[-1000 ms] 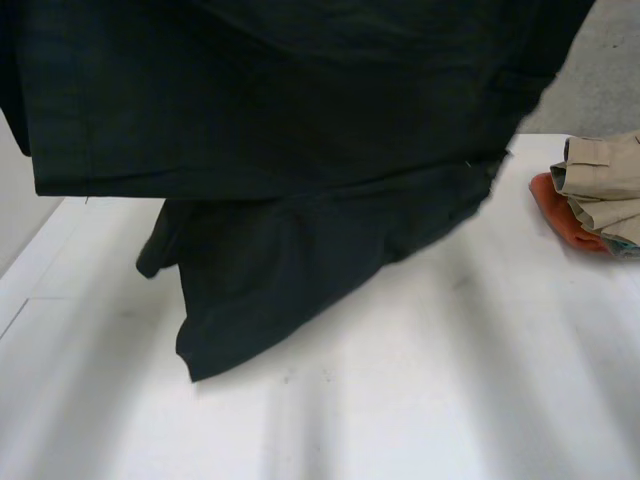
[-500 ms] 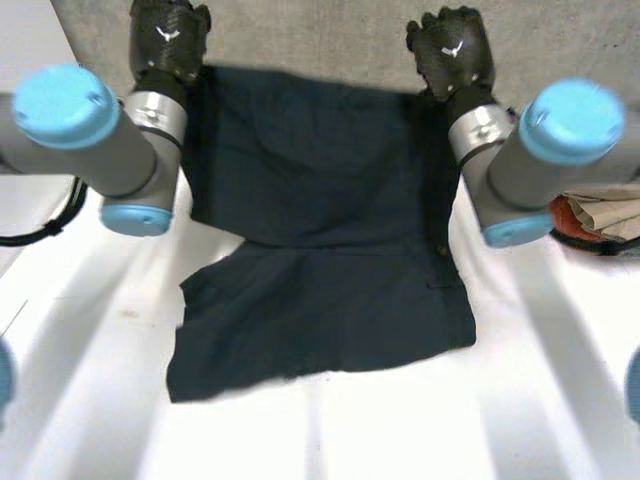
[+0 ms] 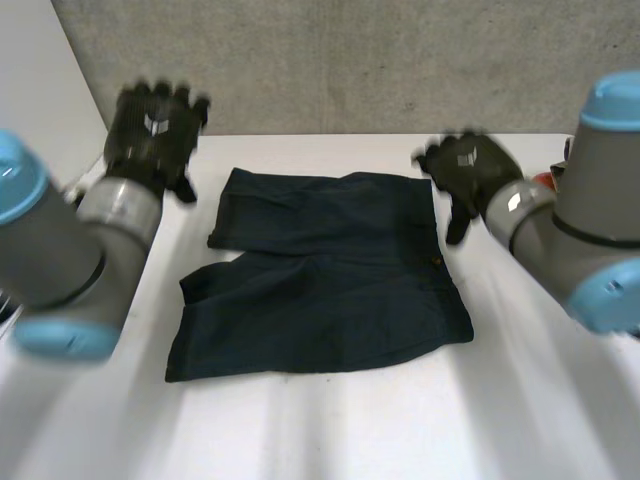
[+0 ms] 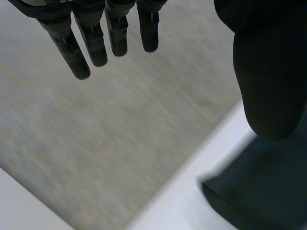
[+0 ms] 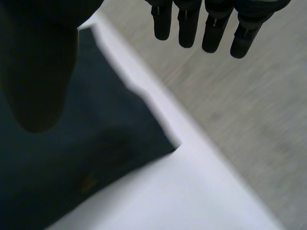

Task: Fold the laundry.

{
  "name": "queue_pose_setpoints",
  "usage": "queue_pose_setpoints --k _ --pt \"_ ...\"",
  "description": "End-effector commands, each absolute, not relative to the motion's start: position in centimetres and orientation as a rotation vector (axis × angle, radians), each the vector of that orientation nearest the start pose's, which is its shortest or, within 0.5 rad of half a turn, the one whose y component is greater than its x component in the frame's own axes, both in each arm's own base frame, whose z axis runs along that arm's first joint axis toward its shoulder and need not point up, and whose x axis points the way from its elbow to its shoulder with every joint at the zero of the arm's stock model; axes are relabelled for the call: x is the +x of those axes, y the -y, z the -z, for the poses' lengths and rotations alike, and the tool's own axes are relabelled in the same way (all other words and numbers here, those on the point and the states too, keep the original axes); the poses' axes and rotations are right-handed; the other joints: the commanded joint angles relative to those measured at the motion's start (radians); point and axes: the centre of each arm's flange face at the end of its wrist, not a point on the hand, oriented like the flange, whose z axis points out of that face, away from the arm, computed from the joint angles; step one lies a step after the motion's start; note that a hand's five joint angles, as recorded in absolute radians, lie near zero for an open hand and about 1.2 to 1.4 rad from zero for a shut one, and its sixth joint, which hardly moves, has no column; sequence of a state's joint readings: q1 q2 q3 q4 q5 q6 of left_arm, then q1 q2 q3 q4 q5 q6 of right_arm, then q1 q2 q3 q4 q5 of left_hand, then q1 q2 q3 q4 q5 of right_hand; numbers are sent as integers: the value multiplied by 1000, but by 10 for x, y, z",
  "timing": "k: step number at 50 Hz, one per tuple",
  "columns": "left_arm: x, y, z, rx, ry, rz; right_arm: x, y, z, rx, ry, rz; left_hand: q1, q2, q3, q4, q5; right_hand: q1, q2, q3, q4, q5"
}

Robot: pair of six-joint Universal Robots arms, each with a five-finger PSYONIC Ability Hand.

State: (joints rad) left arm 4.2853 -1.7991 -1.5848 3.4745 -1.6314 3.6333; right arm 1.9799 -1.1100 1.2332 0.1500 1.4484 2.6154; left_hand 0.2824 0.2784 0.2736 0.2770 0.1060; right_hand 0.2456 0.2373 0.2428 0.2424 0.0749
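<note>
As the head view runs outward from the near edge of the white table [image 3: 330,430], the dark navy shorts [image 3: 320,290] come first. They lie flat about the table's middle, with a crease crossing them from side to side and the far part narrower than the near one. Farther on, the left hand [image 3: 152,135] hangs above the table near the shorts' far left corner, apart from the cloth. The right hand [image 3: 468,172] hangs just beside the far right corner, gripping none of it. In the left wrist view the fingers [image 4: 96,43] are straight and well apart from the thumb [image 4: 271,76], holding nothing, with a corner of the shorts [image 4: 259,196] beneath the thumb. In the right wrist view the fingers [image 5: 213,28] are also straight and apart from the thumb [image 5: 38,72], empty, above another corner of the shorts [image 5: 72,163]. Beyond the table's far edge lies a grey surface [image 3: 350,60].
</note>
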Motion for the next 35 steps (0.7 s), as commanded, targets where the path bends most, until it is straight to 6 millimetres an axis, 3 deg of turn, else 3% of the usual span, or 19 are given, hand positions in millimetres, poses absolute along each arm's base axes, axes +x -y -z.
queue_pose_setpoints --k 1,3,7,15,18,22,26,29,33,35 --pt "-237 201 -225 1013 -2136 1972 266 253 -198 -1351 -2263 1616 122 126 131 127 124 203 212 206 206 199" --pt "-233 185 -212 1057 -2194 1894 265 242 -186 -1370 -2230 1576 198 202 206 203 200 206 215 209 210 202" --pt "-227 172 -193 1083 -2279 1792 264 231 -163 -1382 -2180 1563 201 205 210 207 203 209 218 212 212 205" --pt "-223 176 -162 1078 -2392 1648 269 229 -135 -1390 -2120 1635 198 202 207 204 200 356 364 359 359 352" --pt "-223 179 -154 1079 -2409 1618 269 233 -127 -1401 -2121 1647 195 199 204 201 197 520 528 523 523 516" --pt "-225 186 -143 1078 -2401 1621 269 242 -125 -1403 -2106 1700 204 208 213 210 206 1150 1158 1152 1153 1146" --pt "-229 193 -135 1076 -2382 1646 267 244 -125 -1399 -2104 1735 242 246 251 248 244 1151 1159 1153 1154 1147" --pt "-232 196 -129 1085 -2378 1646 266 244 -125 -1399 -2109 1729 433 437 441 438 434 1151 1159 1153 1154 1147" --pt "-234 200 -130 1079 -2369 1664 264 241 -124 -1388 -2122 1712 1037 1041 1045 1042 1038 1151 1159 1153 1154 1147" --pt "-235 201 -133 1075 -2352 1690 264 240 -127 -1382 -2116 1723 1114 1118 1123 1119 1116 1151 1159 1153 1154 1147"
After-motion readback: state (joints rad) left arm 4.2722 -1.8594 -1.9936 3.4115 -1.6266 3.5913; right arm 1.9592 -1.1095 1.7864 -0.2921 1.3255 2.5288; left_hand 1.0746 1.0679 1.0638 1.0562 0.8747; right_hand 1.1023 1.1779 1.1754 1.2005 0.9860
